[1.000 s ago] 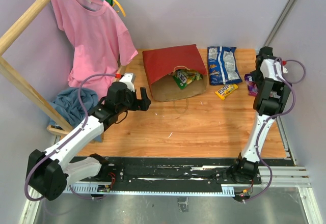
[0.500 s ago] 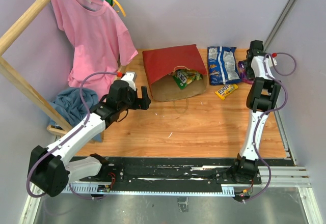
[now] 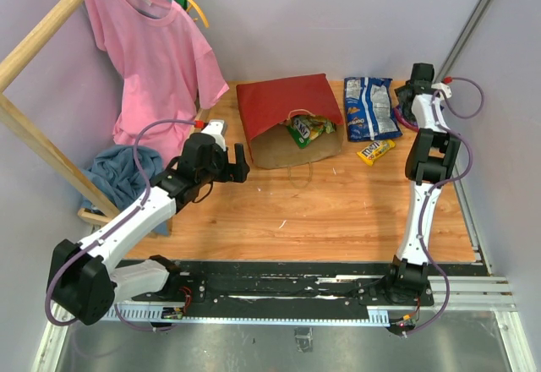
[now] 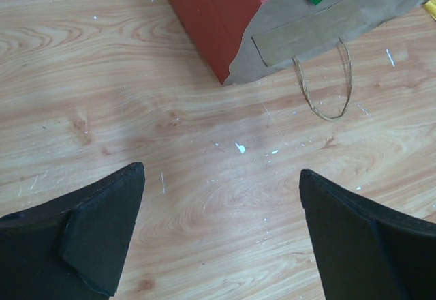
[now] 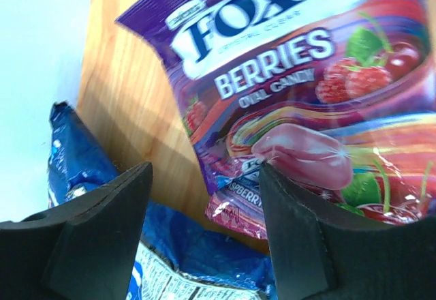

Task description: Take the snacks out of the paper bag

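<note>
The red paper bag (image 3: 283, 106) lies on its side with its brown mouth facing the near side. Green and yellow packets (image 3: 308, 127) show in the mouth. The blue-white cookie bag (image 3: 370, 108) and the yellow candy pack (image 3: 374, 150) lie on the table to its right. My right gripper (image 3: 409, 101) is open just above a purple berry candy bag (image 5: 306, 75), whose lower corner lies between the fingers; the cookie bag (image 5: 177, 259) is beside it. My left gripper (image 3: 241, 162) is open and empty, left of the bag's mouth. The left wrist view shows the bag's corner (image 4: 218, 20) and twisted handle (image 4: 327, 88).
A pink shirt (image 3: 156, 51) hangs from a wooden rack at the far left, with a blue cloth heap (image 3: 114, 173) below it. Walls close in behind and on the right. The wooden table (image 3: 338, 211) has small white crumbs on it.
My right arm has swung from the right edge toward the far side and left, next to the cookie bag. The purple bag now shows farther back. My left arm has barely moved.
</note>
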